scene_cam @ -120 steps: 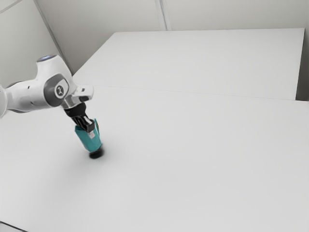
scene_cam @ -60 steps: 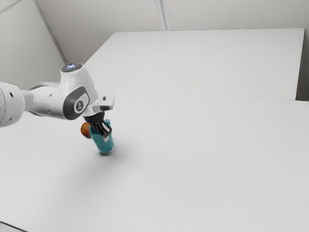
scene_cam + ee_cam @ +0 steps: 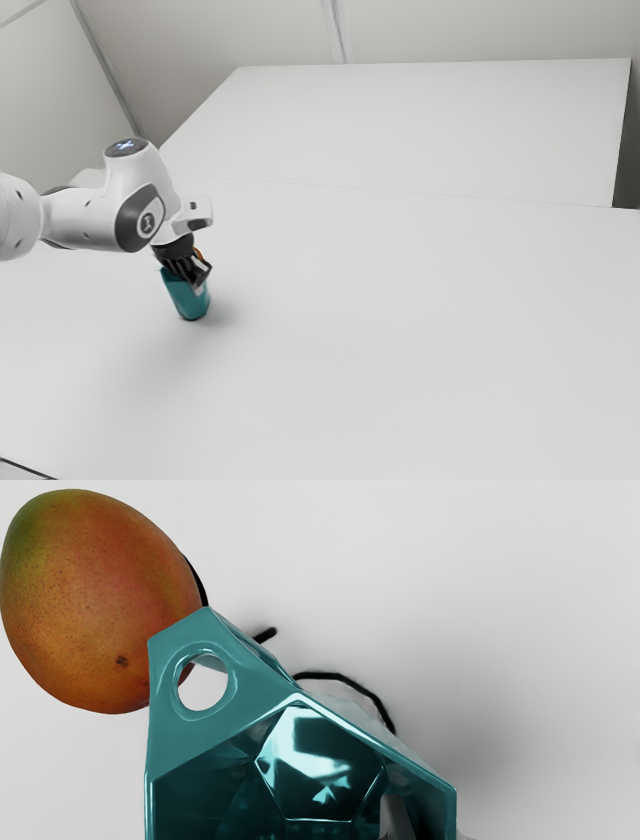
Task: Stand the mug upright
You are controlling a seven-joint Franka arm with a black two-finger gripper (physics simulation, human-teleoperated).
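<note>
The mug (image 3: 187, 301) is glossy teal with flat, angular facets, a many-sided mouth and a round hole through its handle. Its mouth faces the claw (image 3: 199, 279), which pinches its wall, one finger inside. It leans slightly toward the exterior view's left, low over or on the counter (image 3: 400, 330); contact is unclear. A red-orange mango (image 3: 100, 600) is near the handle.

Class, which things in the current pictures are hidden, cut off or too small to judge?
Part of the mango: wrist view, behind the mug; exterior view, mostly behind the gripper.
Part of the mug: wrist view, cut off by the picture's edge.
Whether its base sits flat: exterior view, too small.
Part of the arm: exterior view, cut off by the left edge.
</note>
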